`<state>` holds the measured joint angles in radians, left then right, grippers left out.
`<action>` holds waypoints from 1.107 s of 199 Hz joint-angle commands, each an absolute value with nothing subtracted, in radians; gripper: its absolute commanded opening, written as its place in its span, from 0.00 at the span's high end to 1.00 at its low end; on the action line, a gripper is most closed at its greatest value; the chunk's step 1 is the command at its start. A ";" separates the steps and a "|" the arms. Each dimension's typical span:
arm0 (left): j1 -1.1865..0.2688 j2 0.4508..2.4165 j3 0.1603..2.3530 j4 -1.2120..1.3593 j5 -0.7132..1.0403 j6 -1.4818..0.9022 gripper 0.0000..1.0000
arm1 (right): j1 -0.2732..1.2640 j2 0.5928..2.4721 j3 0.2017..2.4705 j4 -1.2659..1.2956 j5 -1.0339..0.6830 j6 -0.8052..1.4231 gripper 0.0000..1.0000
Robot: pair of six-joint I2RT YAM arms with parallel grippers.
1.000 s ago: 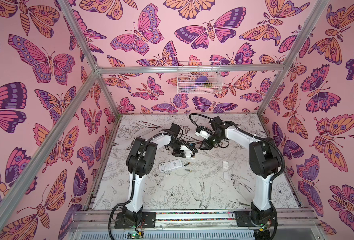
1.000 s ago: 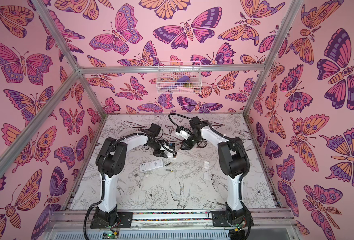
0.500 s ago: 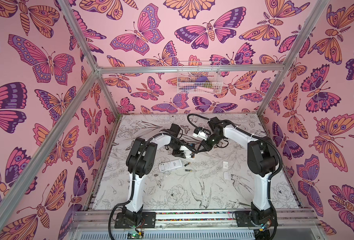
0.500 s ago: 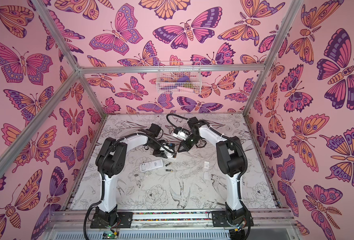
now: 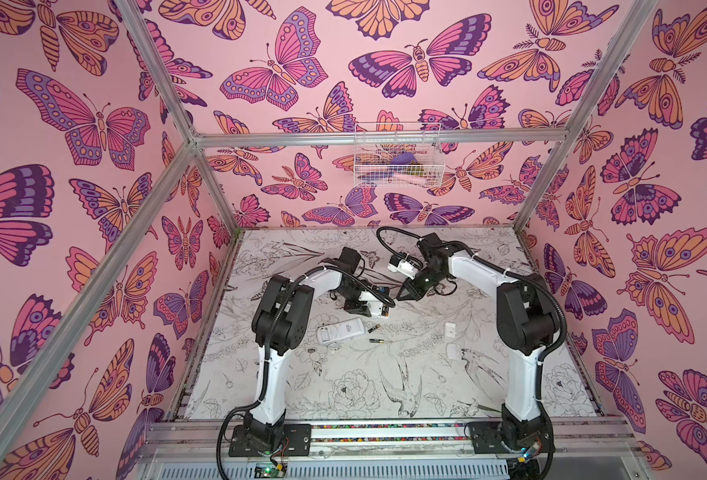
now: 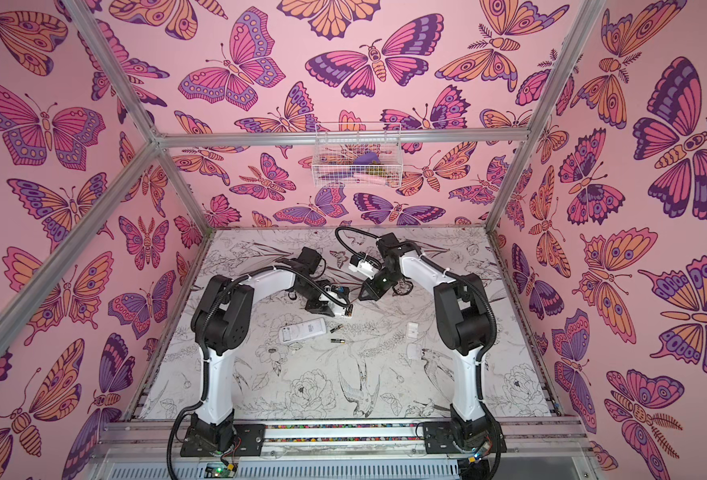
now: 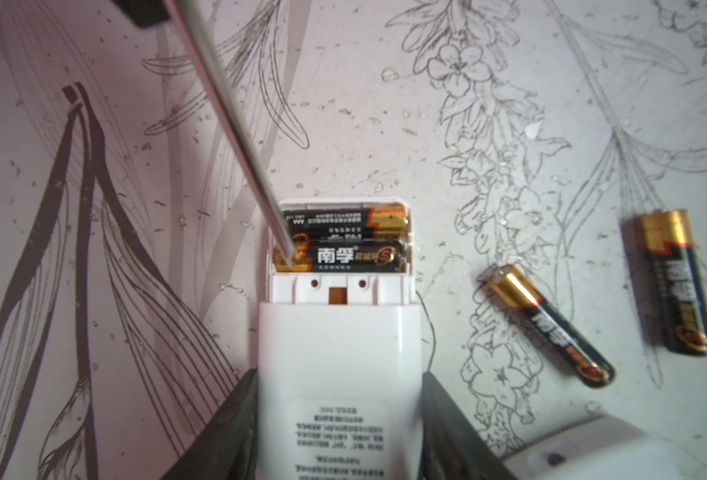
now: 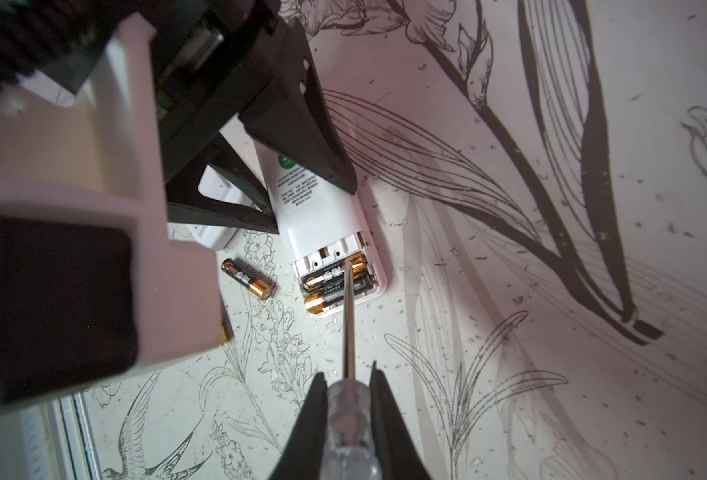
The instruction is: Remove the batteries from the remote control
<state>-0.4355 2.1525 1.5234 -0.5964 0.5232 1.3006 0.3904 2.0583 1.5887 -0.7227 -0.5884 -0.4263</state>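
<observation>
left gripper [image 7: 339, 401] half-open clamping remote [image 7: 337, 353], right gripper [image 8: 347, 388] pinched tight on screwdriver [image 8: 348, 316]: pry battery [image 7: 343, 257] end ahead of left jaws up gently.

The space is enclosed by pink walls [image 5: 94, 208] printed with purple and orange butterflies, edged by aluminium bars [image 5: 281, 138]. A white wire basket [image 5: 397, 156] is hung on the back wall. The tabletop [image 5: 343, 386] is covered with line drawings of flowers and birds, and is evenly lit.
</observation>
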 commanded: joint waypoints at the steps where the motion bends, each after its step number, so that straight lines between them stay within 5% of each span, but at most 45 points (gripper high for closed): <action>1: -0.453 2.164 1.501 -0.630 0.514 1.314 0.57 | 0.388 2.033 1.581 -0.697 -0.546 -0.424 1.00; 220: -0.454 2.163 1.498 -0.630 0.513 1.317 0.58 | 0.390 1.997 1.541 -0.751 -0.581 -0.467 1.00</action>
<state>-0.4362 2.1525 1.5234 -0.5968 0.5228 1.3010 0.3923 2.0022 1.5360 -0.7269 -0.5911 -0.4496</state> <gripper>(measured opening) 0.547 0.171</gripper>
